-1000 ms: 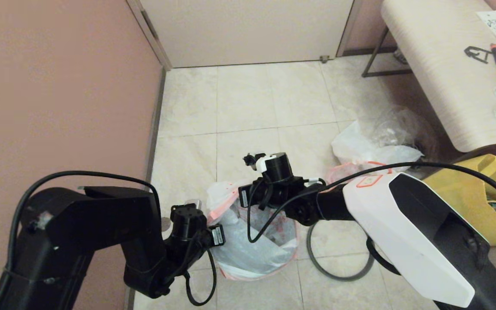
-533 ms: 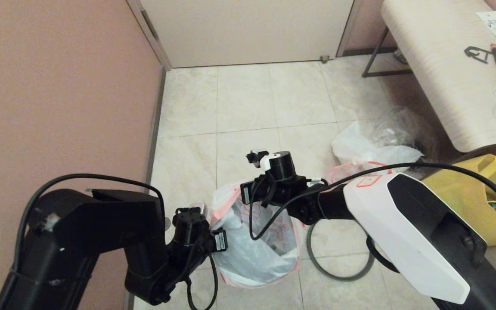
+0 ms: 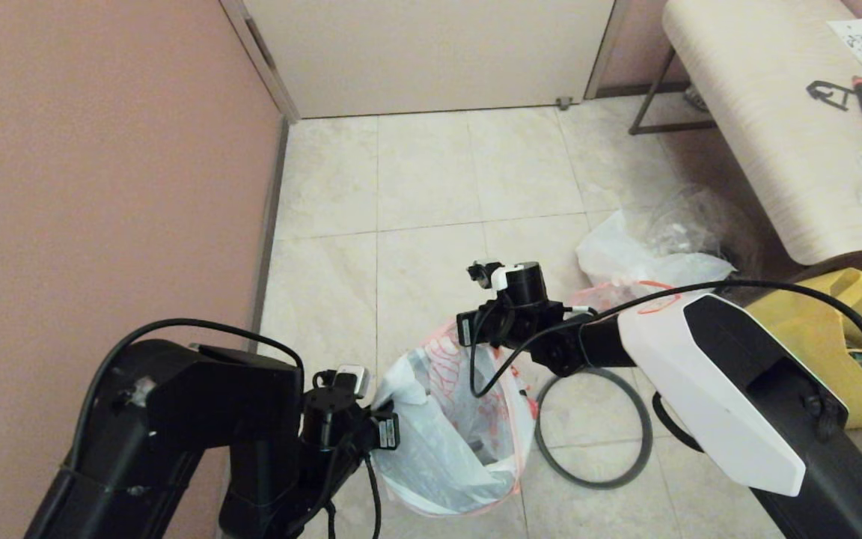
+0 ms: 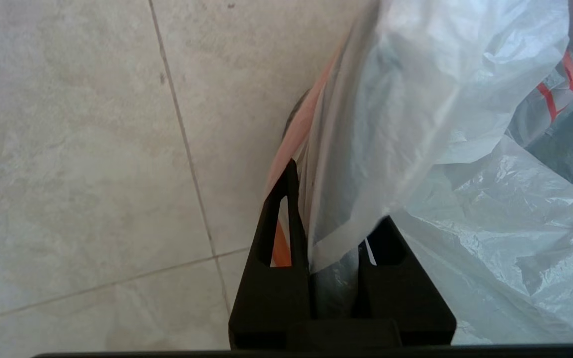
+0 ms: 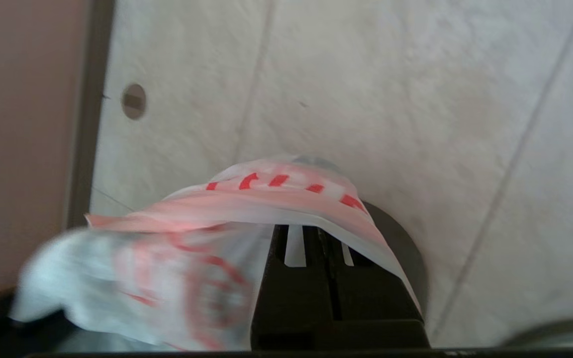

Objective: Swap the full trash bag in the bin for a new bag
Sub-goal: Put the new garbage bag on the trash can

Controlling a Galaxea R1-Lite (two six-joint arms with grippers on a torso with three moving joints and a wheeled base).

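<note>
The new bag (image 3: 446, 419), white with red print, is stretched open between both grippers over the bin. My left gripper (image 3: 380, 421) is shut on the bag's near-left edge (image 4: 346, 164). My right gripper (image 3: 476, 338) is shut on the far edge, whose pink band drapes over its fingertips (image 5: 311, 238). Of the bin, only a dark curve (image 5: 408, 253) shows beside the bag. Its dark-grey ring (image 3: 540, 442) lies flat on the floor to the right. The full trash bag (image 3: 648, 258) lies on the floor further back on the right.
A pink wall (image 3: 102, 187) runs close along the left and a door (image 3: 431, 52) closes the back. A pale table (image 3: 775, 112) with small tools stands at the right, with a yellow fabric tote (image 3: 827, 352) below it. Tiled floor lies open behind the bin.
The right gripper has moved right and the left gripper has drawn nearer to me, pulling the printed bag's mouth wider. More of the ring on the floor now shows.
</note>
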